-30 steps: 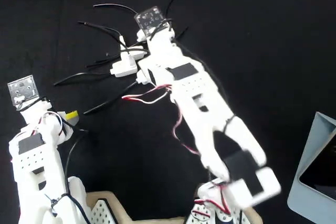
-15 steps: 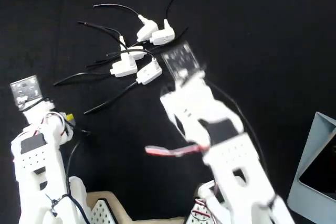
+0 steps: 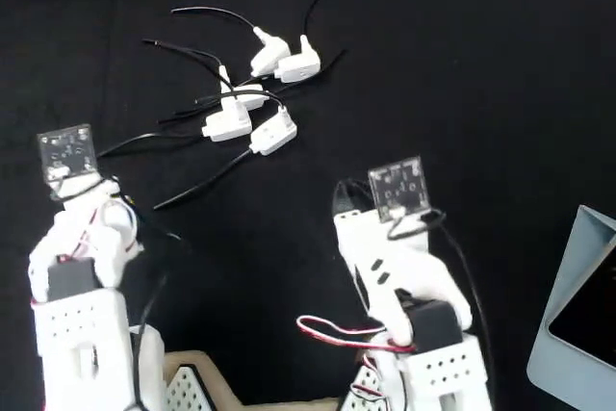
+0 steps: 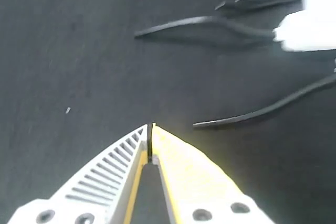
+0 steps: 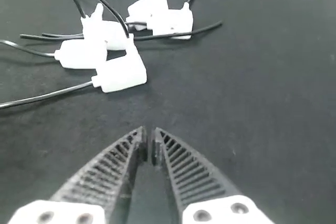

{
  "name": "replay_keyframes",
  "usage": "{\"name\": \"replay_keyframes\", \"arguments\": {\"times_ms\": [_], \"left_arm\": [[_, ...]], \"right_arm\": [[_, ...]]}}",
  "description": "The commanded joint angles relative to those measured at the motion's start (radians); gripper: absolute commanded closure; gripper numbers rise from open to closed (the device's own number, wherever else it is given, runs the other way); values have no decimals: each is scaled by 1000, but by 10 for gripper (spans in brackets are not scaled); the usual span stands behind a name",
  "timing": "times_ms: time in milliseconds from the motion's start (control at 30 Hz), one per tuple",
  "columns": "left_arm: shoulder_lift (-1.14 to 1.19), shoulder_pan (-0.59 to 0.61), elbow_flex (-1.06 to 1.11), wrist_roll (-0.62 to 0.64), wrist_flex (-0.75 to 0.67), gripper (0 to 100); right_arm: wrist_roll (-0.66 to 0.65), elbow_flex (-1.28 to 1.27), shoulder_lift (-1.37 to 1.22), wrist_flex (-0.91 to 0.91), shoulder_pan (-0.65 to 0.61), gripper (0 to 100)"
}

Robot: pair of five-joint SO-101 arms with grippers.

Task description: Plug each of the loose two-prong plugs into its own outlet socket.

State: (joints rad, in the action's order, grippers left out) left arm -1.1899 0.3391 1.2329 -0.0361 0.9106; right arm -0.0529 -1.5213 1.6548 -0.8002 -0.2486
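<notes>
High view: black cloth table point(image 3: 500, 93) covers nearly everything, and a grey-blue slanted object point(image 3: 577, 315) sits at the 4 o'clock edge, well apart from the work. A beige base point(image 3: 207, 382) shows at 6 o'clock between the arm mounts. The left arm point(image 3: 82, 276) stands at 8 o'clock and the right arm point(image 3: 404, 276) at 5 o'clock, both white, each with a small camera board at its tip. The white plugs point(image 3: 260, 93) lie in a loose cluster of five pieces at 11 o'clock on the cloth. Some touch and all trail thin black cords point(image 3: 192, 190) fanning mostly toward 9 o'clock; plug versus socket cannot be told apart. From the right arm's tip the cluster is at 11 o'clock, well apart, with black cloth between. From the left arm's tip it is at 2 o'clock, farther, with a cord end lying between them. In the right wrist view the right gripper point(image 5: 148, 148) has its black ribbed fingers pressed almost together, holding nothing, and the white plugs point(image 5: 121, 73) lie ahead of the tips and off to one side. In the left wrist view the left gripper point(image 4: 150, 129), one finger white and one yellow, is pressed together on nothing. Several cords point(image 4: 210, 24) and one blurred white piece point(image 4: 310, 24) lie ahead of it.
</notes>
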Motion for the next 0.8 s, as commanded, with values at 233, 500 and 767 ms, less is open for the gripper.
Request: {"name": "replay_keyframes", "arguments": {"times_ms": [233,500,767], "left_arm": [[-549,-200,173,8,124,970],[-623,-203,355,-84,138,970],[-626,-200,467,-313,98,970]], "right_arm": [[52,-162,236,-110,15,985],[83,-162,226,-249,15,985],[81,-162,222,-402,15,984]]}}
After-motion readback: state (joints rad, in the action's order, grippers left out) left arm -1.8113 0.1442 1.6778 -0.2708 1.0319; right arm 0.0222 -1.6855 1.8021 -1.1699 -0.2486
